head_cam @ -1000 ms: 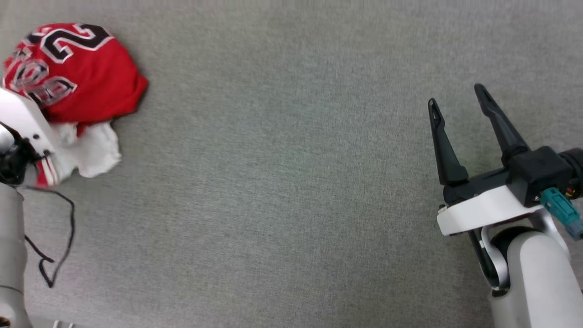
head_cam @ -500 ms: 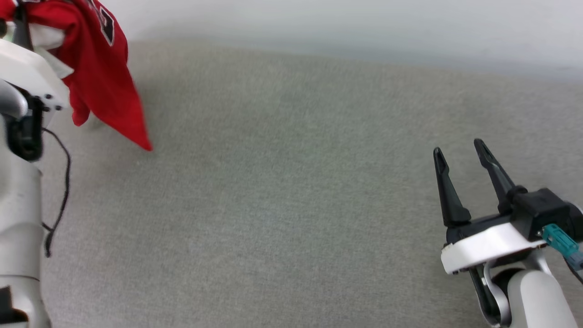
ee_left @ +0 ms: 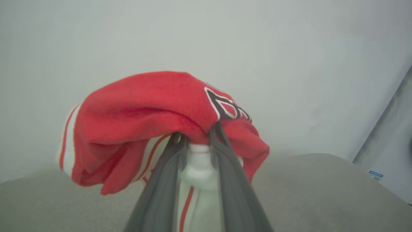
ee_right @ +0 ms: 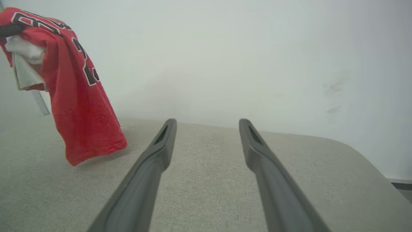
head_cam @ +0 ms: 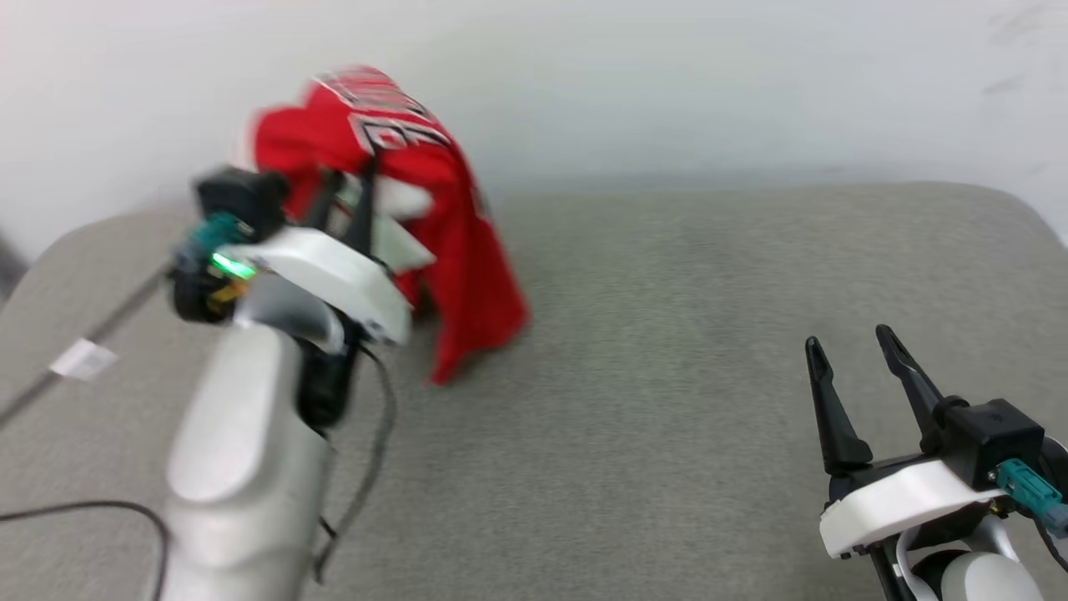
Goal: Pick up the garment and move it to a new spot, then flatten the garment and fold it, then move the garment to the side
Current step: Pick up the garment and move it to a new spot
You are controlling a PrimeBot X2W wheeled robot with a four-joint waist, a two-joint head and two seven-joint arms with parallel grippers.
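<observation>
- Our left gripper (head_cam: 346, 188) is clamped on the garment (head_cam: 463, 250), which lay bunched on the grey surface (head_cam: 667, 434) a second ago and now hangs lifted.
- We judge the move to a new spot has begun.
- Our right gripper (head_cam: 847, 338) stays open and empty.

The garment (ee_left: 138, 106) is soft, matt knit cloth — faintly fuzzy. The grey surface (head_cam: 667, 401) looks like coarse-woven fabric; the right gripper (ee_right: 207, 122) — smooth, matt dark plastic.

The left claw (head_cam: 349, 196) has lifted the garment (head_cam: 463, 250) up from the surface (head_cam: 667, 417).
</observation>
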